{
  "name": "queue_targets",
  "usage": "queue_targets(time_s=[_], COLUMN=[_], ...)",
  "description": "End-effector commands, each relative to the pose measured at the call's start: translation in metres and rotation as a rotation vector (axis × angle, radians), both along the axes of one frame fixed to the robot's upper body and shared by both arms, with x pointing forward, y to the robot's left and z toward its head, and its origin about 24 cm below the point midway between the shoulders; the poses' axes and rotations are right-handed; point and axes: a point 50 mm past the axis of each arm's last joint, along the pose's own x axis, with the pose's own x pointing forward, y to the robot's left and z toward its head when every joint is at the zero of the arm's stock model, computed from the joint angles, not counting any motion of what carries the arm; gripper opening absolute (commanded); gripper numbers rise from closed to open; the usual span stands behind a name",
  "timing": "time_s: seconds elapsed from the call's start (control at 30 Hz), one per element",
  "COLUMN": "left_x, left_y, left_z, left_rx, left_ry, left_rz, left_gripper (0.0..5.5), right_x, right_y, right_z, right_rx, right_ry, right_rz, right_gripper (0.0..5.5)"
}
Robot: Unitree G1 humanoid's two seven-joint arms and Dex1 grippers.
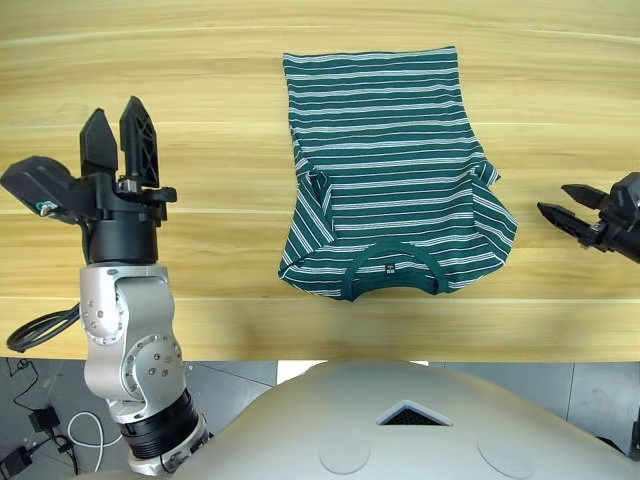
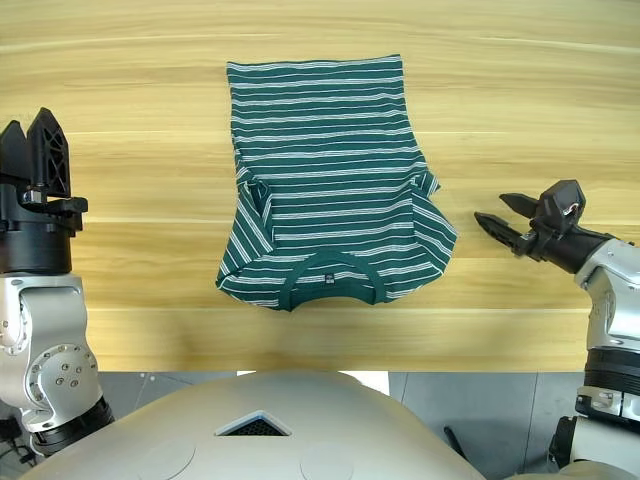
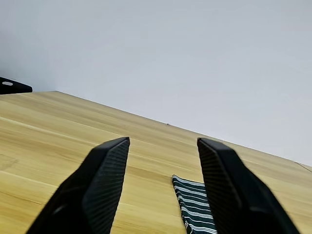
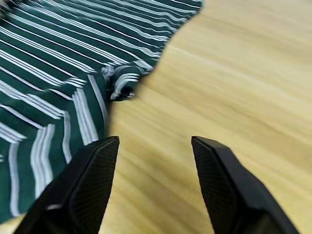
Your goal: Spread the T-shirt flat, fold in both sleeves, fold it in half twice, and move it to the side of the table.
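A dark green T-shirt with white stripes lies spread on the wooden table, collar toward me, both sleeves folded in over the body. My left gripper stands open, fingers forward, well to the left of the shirt. My right gripper is open just above the table, a short way right of the shirt's right shoulder, pointing at it. The right wrist view has the shirt's folded right edge ahead of the open fingers. In the left wrist view, a corner of the shirt's hem shows between the fingers.
The table's front edge runs just below the collar. Bare wood lies on both sides of the shirt and beyond its hem. A white wall rises behind the table. Cables lie on the floor at the lower left.
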Motion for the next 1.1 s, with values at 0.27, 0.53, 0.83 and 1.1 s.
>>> queue_targets(time_s=[0.27,0.53,0.83,1.1], left_x=[0.003,0.004,0.005,0.007], left_y=[-0.003,-0.005,-0.007,-0.012], left_z=[0.002,0.001,-0.003,-0.012], left_rx=[0.010,0.007,-0.005,-0.015], left_ry=[0.010,0.011,0.023,0.044], left_rz=[-0.004,-0.007,-0.020,-0.052], left_gripper=[2.57,2.57,2.57,2.57], right_x=[-0.001,-0.008,-0.001,0.020], right_y=[-0.001,0.020,0.046,0.057], right_z=[-0.002,-0.018,-0.034,-0.013], right_rx=[-0.336,-0.276,-0.195,-0.091], right_ry=[0.027,0.071,0.028,-0.121], right_rz=[0.201,0.311,0.342,0.297], right_gripper=[2.74,2.74,2.74,2.74])
